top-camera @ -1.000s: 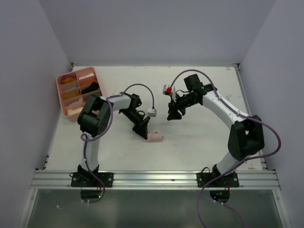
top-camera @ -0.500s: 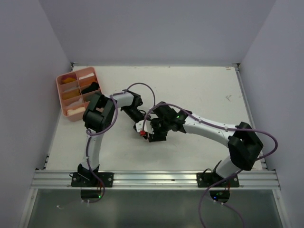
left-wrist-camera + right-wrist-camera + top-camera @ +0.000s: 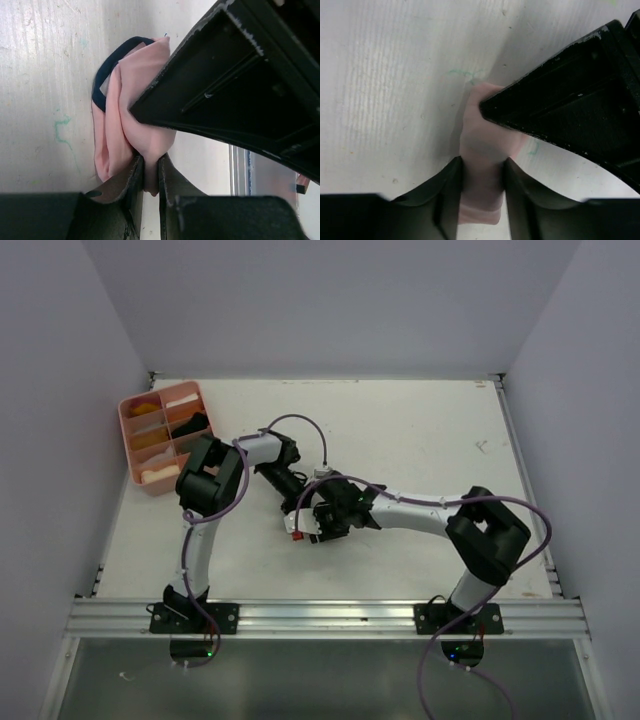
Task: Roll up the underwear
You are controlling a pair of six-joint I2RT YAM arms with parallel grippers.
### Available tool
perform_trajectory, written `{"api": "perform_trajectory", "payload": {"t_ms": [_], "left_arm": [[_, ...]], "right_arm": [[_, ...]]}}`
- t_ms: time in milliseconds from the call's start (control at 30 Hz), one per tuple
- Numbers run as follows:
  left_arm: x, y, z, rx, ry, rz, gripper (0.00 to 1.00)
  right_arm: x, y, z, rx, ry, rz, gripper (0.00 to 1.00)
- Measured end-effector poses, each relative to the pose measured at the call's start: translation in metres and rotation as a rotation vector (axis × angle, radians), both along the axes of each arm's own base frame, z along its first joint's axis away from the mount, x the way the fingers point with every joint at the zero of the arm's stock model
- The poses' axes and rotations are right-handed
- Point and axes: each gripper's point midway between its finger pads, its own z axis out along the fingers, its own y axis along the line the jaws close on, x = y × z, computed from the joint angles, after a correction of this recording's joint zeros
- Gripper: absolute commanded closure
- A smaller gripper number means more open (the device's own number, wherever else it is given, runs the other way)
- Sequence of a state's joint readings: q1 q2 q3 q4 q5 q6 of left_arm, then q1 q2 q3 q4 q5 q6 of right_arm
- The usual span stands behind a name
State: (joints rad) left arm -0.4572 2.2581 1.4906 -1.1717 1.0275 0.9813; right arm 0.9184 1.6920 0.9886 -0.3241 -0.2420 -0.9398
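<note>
Pink cloth with dark blue edging, the pink underwear [image 3: 125, 125], lies bunched on the white table [image 3: 430, 430], a little left of centre and nearer the near edge than the far one. The left gripper [image 3: 151, 172] pinches a fold at one end of the bundle, its fingers nearly together with only thin cloth between them. The right gripper [image 3: 481, 170] comes in from the opposite side and clasps the thicker body of the bundle between its fingers [image 3: 451, 185]. The pink compartment tray [image 3: 127, 445] sits well apart, toward the far left corner.

Risks, as I judge them: both heads crowd over one small garment — any turn to roll it could knock them together. The left hold is on a thin fold, so a pull from the right could drag it free — and the loose edging loop sticking out could let the roll spring open.
</note>
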Motion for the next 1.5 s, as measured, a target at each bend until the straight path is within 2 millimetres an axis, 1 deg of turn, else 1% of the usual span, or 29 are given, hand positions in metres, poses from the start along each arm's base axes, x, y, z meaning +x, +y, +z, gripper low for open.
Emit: {"api": "perform_trajectory", "payload": {"t_ms": [33,67,100,167,200,300,400,467,533,600,667,700,767,800,833,867,900,967,1000,1033,1167,1233,1267,1333,1500], "left_arm": [[0.000,0.000,0.000,0.001,0.001,0.001,0.81],[0.000,0.000,0.000,0.001,0.001,0.002,0.76],[0.001,0.001,0.000,0.001,0.001,0.004,0.70],[0.001,0.002,0.000,0.007,0.010,0.012,0.61],[0.000,0.002,0.002,0.011,0.020,0.021,0.59],[0.000,0.008,0.007,0.032,0.038,0.055,0.51],[0.011,0.018,0.012,0.054,0.010,0.103,0.46],[0.030,0.029,0.014,0.063,-0.051,0.155,0.42],[0.057,0.045,0.019,0.077,-0.147,0.224,0.39],[0.094,0.069,0.028,0.084,-0.292,0.330,0.37],[0.125,0.100,0.050,0.094,-0.432,0.452,0.36],[0.137,0.117,0.063,0.098,-0.508,0.511,0.36],[0.150,0.147,0.093,0.104,-0.655,0.603,0.34],[0.150,0.158,0.108,0.104,-0.735,0.625,0.33],[0.146,0.165,0.122,0.101,-0.800,0.636,0.31],[0.141,0.167,0.135,0.086,-0.883,0.628,0.31],[0.132,0.167,0.142,0.079,-0.953,0.609,0.31],[0.106,0.159,0.146,0.061,-1.051,0.546,0.32],[0.094,0.154,0.143,0.057,-1.111,0.504,0.31],[0.078,0.147,0.135,0.053,-1.149,0.458,0.28],[0.019,0.117,0.094,0.020,-1.293,0.221,0.24],[-0.001,0.105,0.078,0.005,-1.328,0.118,0.24],[-0.006,0.101,0.072,0.006,-1.342,0.078,0.24],[-0.009,0.089,0.067,0.001,-1.364,0.024,0.24],[-0.002,0.063,0.054,0.012,-1.410,-0.052,0.24]], "right_arm": [[0.001,0.001,-0.002,0.000,-0.002,0.000,0.77],[0.003,0.001,-0.004,-0.002,0.000,-0.002,0.83],[0.003,0.002,-0.004,-0.002,0.001,-0.002,0.91],[0.004,0.003,-0.004,-0.004,0.014,-0.006,0.98],[0.005,0.004,-0.005,-0.007,0.026,-0.009,0.99],[0.008,0.009,-0.004,-0.006,0.072,-0.015,1.00],[0.018,0.020,-0.004,0.005,0.127,-0.023,1.00],[0.027,0.029,-0.003,0.025,0.154,-0.030,1.00],[0.035,0.034,-0.003,0.039,0.189,-0.039,1.00],[0.036,0.034,-0.003,0.039,0.246,-0.047,1.00],[0.038,0.036,-0.003,0.038,0.304,-0.059,1.00],[0.039,0.037,-0.003,0.038,0.333,-0.064,1.00],[0.039,0.039,-0.003,0.041,0.387,-0.073,1.00],[0.040,0.039,-0.003,0.039,0.410,-0.076,1.00],[0.041,0.041,-0.003,0.042,0.433,-0.080,1.00],[0.041,0.042,-0.003,0.040,0.456,-0.084,1.00],[0.041,0.043,-0.003,0.041,0.479,-0.087,1.00],[0.041,0.045,-0.004,0.044,0.517,-0.092,1.00],[0.041,0.046,-0.004,0.044,0.538,-0.095,1.00],[0.040,0.047,-0.005,0.046,0.559,-0.099,1.00],[0.040,0.049,-0.004,0.059,0.646,-0.112,1.00],[0.041,0.049,-0.005,0.067,0.685,-0.122,1.00],[0.041,0.049,-0.005,0.071,0.701,-0.127,1.00],[0.041,0.049,-0.005,0.079,0.728,-0.133,1.00],[0.040,0.050,-0.005,0.093,0.802,-0.146,1.00]]}}
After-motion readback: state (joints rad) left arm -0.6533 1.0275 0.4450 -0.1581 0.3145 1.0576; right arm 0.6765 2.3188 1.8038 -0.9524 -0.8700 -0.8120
